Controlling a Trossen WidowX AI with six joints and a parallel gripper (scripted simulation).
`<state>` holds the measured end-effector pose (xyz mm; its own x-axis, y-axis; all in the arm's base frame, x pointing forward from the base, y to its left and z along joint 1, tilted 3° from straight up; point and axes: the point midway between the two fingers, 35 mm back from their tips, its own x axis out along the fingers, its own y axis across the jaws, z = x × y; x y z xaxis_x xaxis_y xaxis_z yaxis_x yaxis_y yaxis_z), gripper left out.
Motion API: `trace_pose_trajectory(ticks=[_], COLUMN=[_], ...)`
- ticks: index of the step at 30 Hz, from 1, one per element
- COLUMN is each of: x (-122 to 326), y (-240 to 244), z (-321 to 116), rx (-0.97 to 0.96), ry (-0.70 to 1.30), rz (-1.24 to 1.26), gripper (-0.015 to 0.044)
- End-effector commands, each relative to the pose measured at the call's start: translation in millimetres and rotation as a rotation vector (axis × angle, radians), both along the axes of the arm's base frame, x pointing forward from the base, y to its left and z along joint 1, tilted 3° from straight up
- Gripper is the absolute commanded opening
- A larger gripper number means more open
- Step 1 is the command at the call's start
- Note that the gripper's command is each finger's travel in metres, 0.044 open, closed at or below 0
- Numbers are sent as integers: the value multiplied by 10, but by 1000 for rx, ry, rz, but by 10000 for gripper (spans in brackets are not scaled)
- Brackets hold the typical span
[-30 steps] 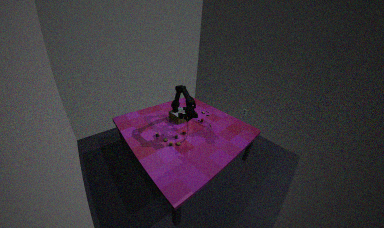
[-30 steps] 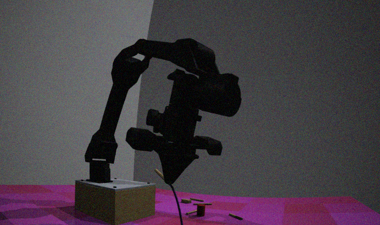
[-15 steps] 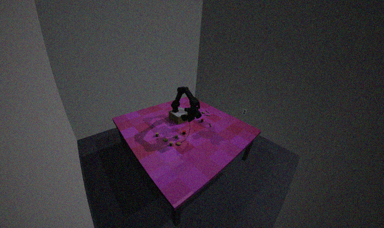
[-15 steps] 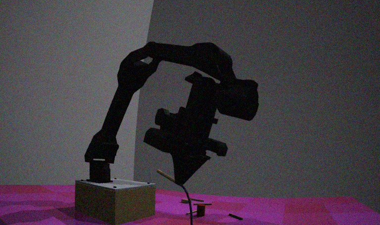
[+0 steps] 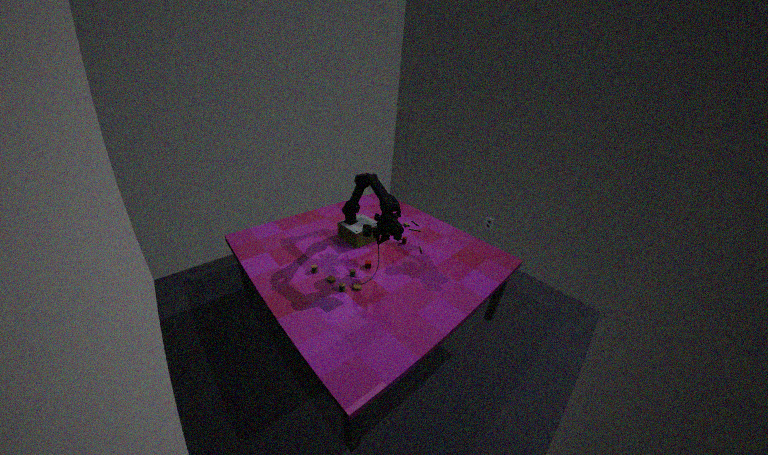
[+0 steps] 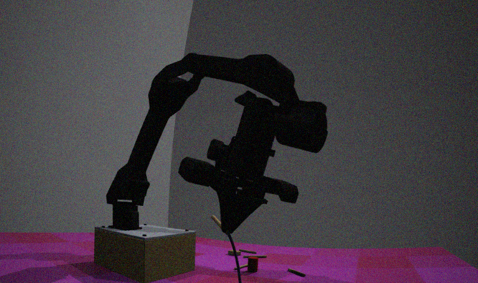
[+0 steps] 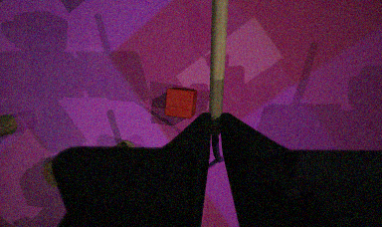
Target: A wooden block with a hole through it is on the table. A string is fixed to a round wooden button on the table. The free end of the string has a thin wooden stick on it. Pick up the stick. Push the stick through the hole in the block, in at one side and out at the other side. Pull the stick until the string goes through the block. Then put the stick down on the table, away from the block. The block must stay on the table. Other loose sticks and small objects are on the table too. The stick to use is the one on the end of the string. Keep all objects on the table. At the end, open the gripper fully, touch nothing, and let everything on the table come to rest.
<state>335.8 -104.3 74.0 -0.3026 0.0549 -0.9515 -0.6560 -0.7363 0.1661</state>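
Observation:
My gripper [image 5: 380, 241] [image 6: 227, 232] [image 7: 215, 119] is shut on the wooden stick [image 6: 216, 221] [image 7: 219, 48] at its string end, above the table. The stick slants up and away from the fingertips in the exterior view. The dark string [image 5: 378, 260] [image 6: 234, 250] hangs from the fingertips and curves down to a small yellowish round piece [image 5: 356, 286], which looks like the button. The block with the hole cannot be told for certain among the small pieces; no hole shows. The string is not seen passing through anything.
Several small yellowish pieces and a red piece [image 5: 368, 264] are near the string's lower end. Another red piece [image 5: 403, 239] [image 6: 253, 265] stands beyond the gripper, near loose sticks [image 5: 420, 250] [image 6: 296, 272]. The arm's box base [image 5: 355, 235] [image 6: 168, 257] is close by.

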Motion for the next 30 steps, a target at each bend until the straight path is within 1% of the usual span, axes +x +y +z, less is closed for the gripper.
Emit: trace_pose_trajectory(ticks=[1, 30], x=[1, 43], y=[-2, 8], z=[-9, -8], rx=[-47, -370], ry=[14, 57], rz=[-130, -1078], gripper=[0, 0])
